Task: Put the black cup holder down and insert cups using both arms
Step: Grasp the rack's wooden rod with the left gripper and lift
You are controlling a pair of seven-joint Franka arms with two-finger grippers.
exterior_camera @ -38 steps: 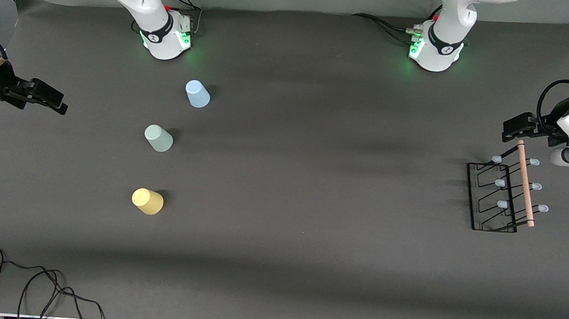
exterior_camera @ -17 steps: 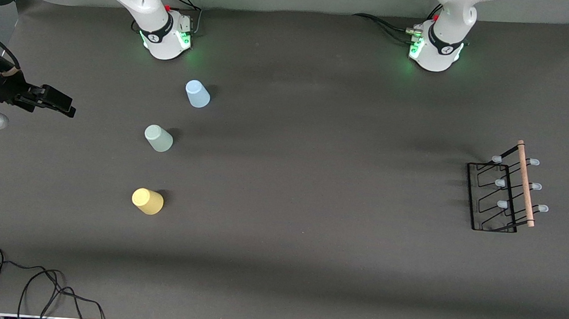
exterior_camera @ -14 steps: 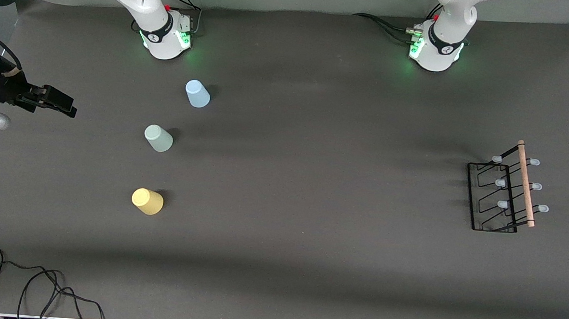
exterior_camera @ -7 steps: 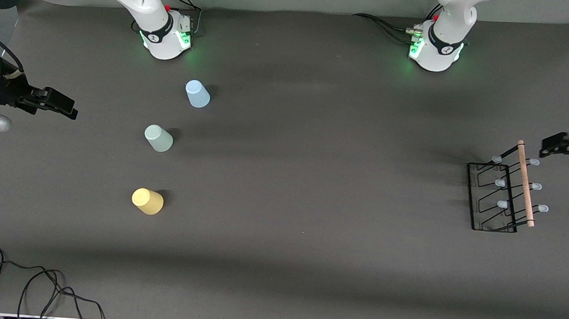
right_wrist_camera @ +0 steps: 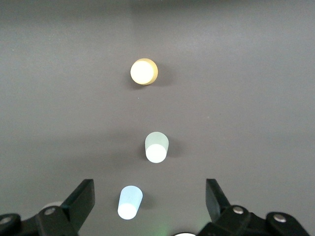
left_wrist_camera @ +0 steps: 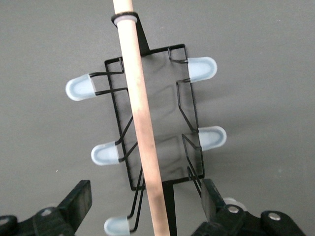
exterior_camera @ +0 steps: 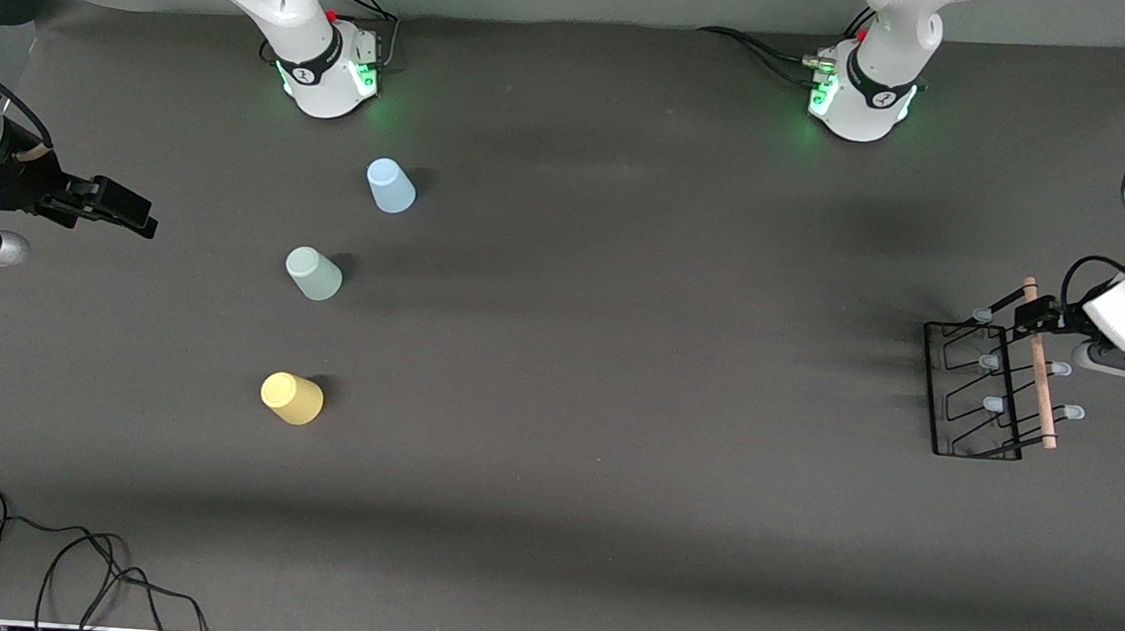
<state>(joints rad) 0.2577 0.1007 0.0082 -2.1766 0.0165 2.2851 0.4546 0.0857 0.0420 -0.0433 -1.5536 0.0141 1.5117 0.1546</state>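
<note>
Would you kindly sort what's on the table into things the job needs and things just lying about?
Job:
holder, under the open left hand
blue cup
green cup
yellow cup
right hand, open, waiting at its end of the table

Lying about:
cable

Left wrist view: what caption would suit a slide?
Open left gripper poised above black cup holder's wooden rod handle.

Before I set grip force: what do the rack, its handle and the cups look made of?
Black cup holder: thin bent wire, probably coated metal, matte black. Its handle: pale wooden rod, unvarnished-looking. Peg tips: translucent, likely soft plastic. Cups: smooth, plain pastel, probably plastic.
</note>
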